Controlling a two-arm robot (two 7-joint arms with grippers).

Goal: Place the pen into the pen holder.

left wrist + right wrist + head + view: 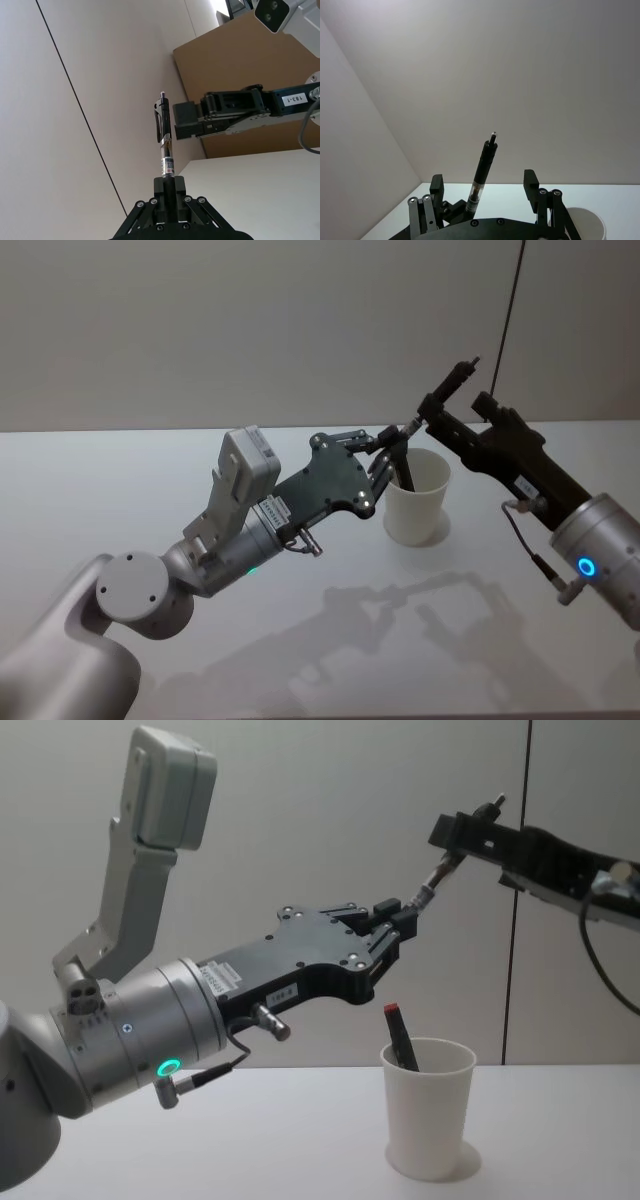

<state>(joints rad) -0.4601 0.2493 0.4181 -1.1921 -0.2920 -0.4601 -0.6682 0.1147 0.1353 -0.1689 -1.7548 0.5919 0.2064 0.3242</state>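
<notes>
Black fingers of the left gripper (398, 927) clench the lower end of the pen (432, 878); the right gripper (470, 828) spreads around its upper end, above the white pen holder (427, 1120) on the table (250, 1140), where another pen (400, 1035) stands

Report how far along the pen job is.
Done: a red-tipped pen already stands in the pen holder. In hand: the left gripper grips a second pen by its lower end, up in the air, while the right gripper sits open around its upper part. Left: lowering this pen into the holder and letting go.
</notes>
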